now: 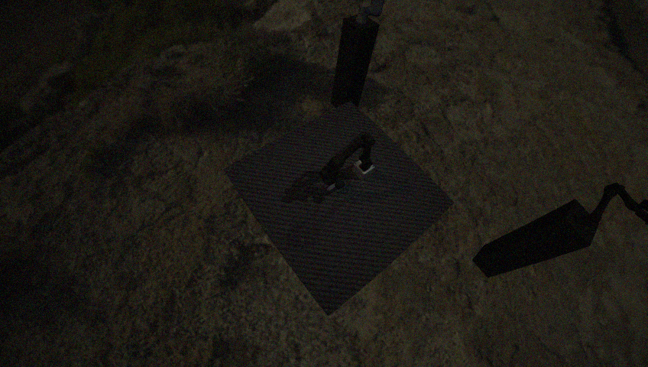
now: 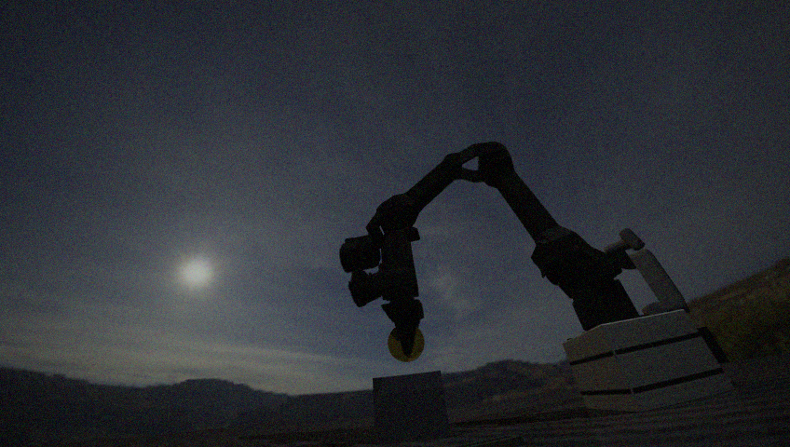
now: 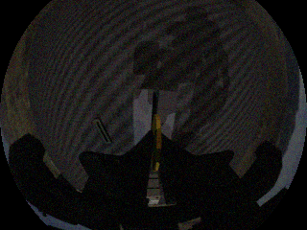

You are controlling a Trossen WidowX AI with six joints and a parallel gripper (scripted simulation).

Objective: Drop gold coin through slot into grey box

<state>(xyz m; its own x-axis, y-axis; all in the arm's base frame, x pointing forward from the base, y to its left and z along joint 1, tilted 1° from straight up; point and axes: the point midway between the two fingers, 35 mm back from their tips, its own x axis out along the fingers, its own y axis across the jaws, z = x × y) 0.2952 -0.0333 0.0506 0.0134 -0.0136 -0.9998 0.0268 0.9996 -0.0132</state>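
Note:
My gripper (image 2: 409, 349) (image 3: 153, 133) is shut on the gold coin (image 2: 394, 344) (image 3: 158, 131), which hangs on edge between the fingertips. The closed grey box (image 1: 331, 186) (image 2: 410, 404) (image 3: 142, 112) is below it. In the exterior view a gap shows between the coin's lower edge and the box top. In the wrist view the lid's dark slot (image 3: 154, 102) runs nearly in line with the thin coin, which hides part of the lid. The dark-green holder (image 3: 102, 130) is empty, left of the box in the wrist view. Dim light hides fine detail.
The arm's pale base (image 1: 364, 169) (image 2: 648, 359) stands on the dark striped square top (image 1: 345, 254), to the right of the box in the exterior view. The arm's shadow falls across the top and near the box. Two dark block-like shadows lie outside the square.

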